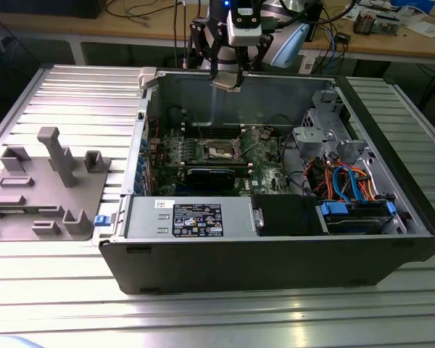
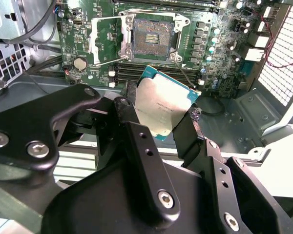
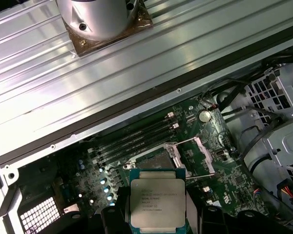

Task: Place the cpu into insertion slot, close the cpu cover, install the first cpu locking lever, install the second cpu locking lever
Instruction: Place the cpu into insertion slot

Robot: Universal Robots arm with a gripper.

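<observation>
My gripper [image 1: 227,81] hangs above the back wall of the open computer case [image 1: 275,254], shut on the cpu [image 2: 163,107]. The cpu is a flat square chip with a dull silver top and a teal edge, held by two opposite sides between black fingers [image 2: 128,100]. In the first wrist view the cpu [image 3: 156,202] sits over the green motherboard [image 3: 219,170]. The insertion slot [image 2: 151,36] lies uncovered below, dark in the centre inside a silvery frame, and also shows in the exterior view [image 1: 222,150]. The cpu cover [image 2: 98,39] stands swung open beside it. Two thin wire levers [image 2: 186,77] stick out loose.
Black memory slots [image 2: 161,73] run beside the socket, and a long black card [image 1: 214,176] lies in front. A power supply [image 1: 196,217] and a drive cage with orange and blue cables [image 1: 348,190] fill the case front. A grey fixture tray [image 1: 43,188] rests on the exterior view's left.
</observation>
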